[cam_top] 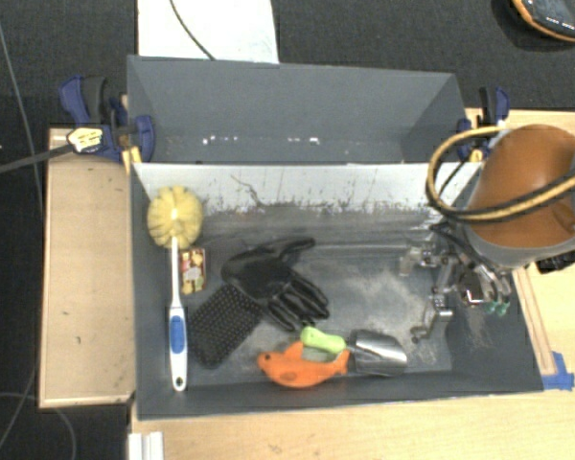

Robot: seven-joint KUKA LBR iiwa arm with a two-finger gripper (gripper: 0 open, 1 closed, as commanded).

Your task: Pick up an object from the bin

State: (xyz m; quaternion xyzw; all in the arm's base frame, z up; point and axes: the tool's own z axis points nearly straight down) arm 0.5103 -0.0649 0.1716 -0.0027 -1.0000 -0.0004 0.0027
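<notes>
My gripper (438,307) hangs low over the right part of the bin, above bare floor. Nothing shows in it. Just to its lower left lies a shiny silver metal piece (379,350) near the front wall. An orange rubber toy (295,368) touches the silver piece's left end, and a light green part (322,339) rests on the toy's top. Further left, near the bin's middle, a black glove (274,281) lies flat with its fingers spread.
A black mesh scrubber (220,324) lies beside the glove. Along the left wall runs a dish brush (176,276) with a yellow head and a white-and-blue handle, with a small printed packet (193,269) next to it. The arm's orange cover sits above the bin's right rim.
</notes>
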